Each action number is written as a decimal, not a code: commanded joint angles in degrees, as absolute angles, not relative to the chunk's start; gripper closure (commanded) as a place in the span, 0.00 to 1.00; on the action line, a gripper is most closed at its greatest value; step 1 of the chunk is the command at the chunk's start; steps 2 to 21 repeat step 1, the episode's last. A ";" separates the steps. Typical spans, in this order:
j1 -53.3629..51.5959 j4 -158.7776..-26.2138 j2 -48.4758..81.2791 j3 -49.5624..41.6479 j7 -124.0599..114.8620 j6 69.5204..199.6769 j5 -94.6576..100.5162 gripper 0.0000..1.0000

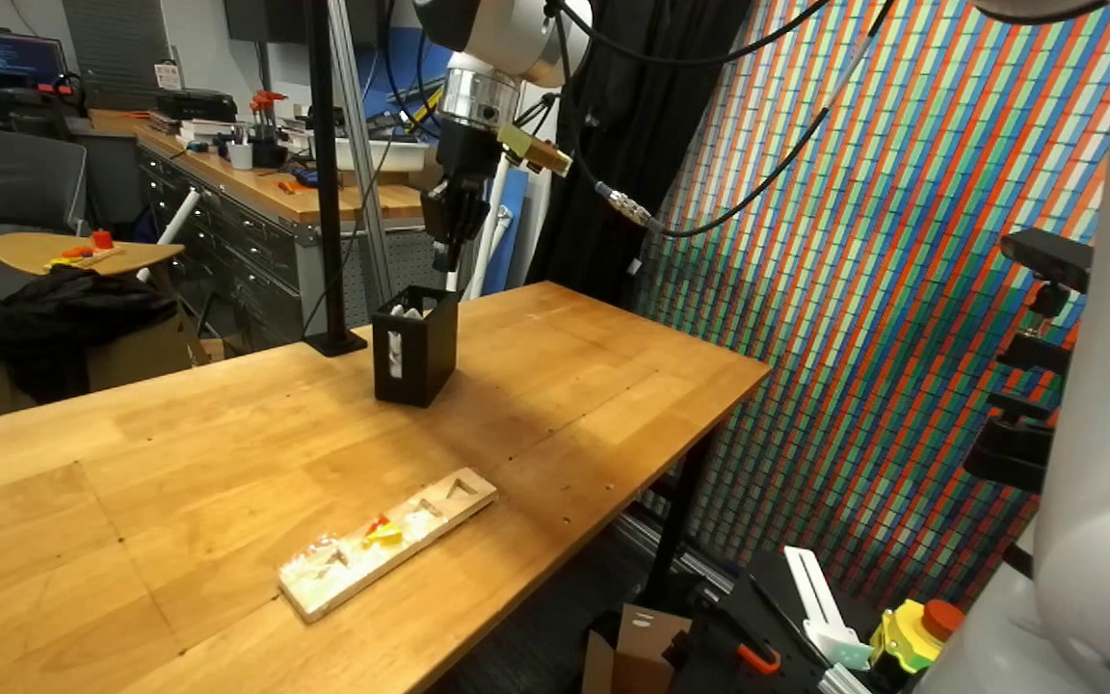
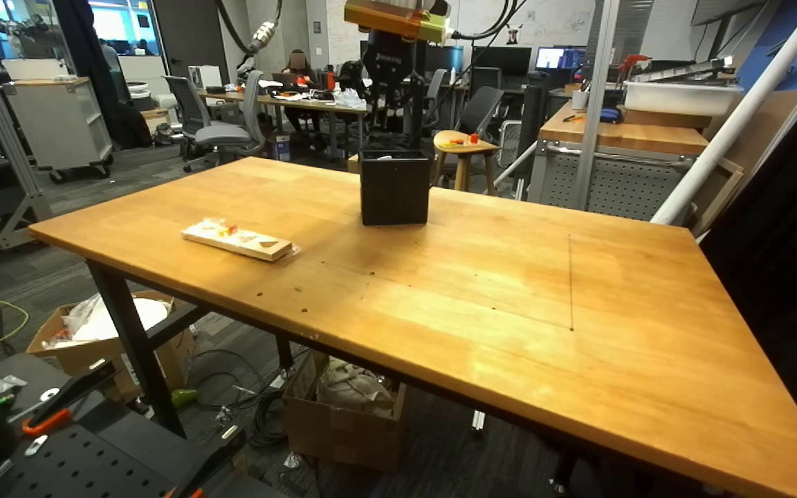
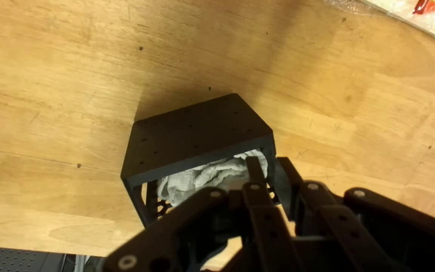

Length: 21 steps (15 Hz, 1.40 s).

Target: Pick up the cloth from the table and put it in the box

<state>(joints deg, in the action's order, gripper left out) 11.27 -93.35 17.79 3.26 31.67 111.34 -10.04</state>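
The black box [image 1: 432,349] stands upright on the wooden table [image 1: 555,424], visible in both exterior views. Inside it lies the cream-white cloth [image 3: 202,176], bunched in folds below the rim. A pale strip of it also shows through a slot in the box's side in an exterior view. Above the box hangs my gripper [image 3: 270,166], pointing down. Its fingers [image 3: 254,172] are a little apart, and I see nothing held between them. In the wrist view the jaws overlap the box's corner and hide part of the cloth; contact with the rim cannot be judged.
A flat pale wooden strip [image 1: 386,545] with small coloured pieces lies on the table, apart from the box. A black post [image 1: 329,193] rises at the table's far edge near the box. A patterned curtain [image 1: 863,337] hangs beyond the table's end.
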 commanded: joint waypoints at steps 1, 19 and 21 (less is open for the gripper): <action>10.35 -93.20 17.80 2.18 31.87 111.16 -10.37 0.82; 10.35 -93.20 17.80 2.18 31.87 111.16 -10.37 0.82; 10.35 -93.20 17.80 2.18 31.87 111.16 -10.37 0.82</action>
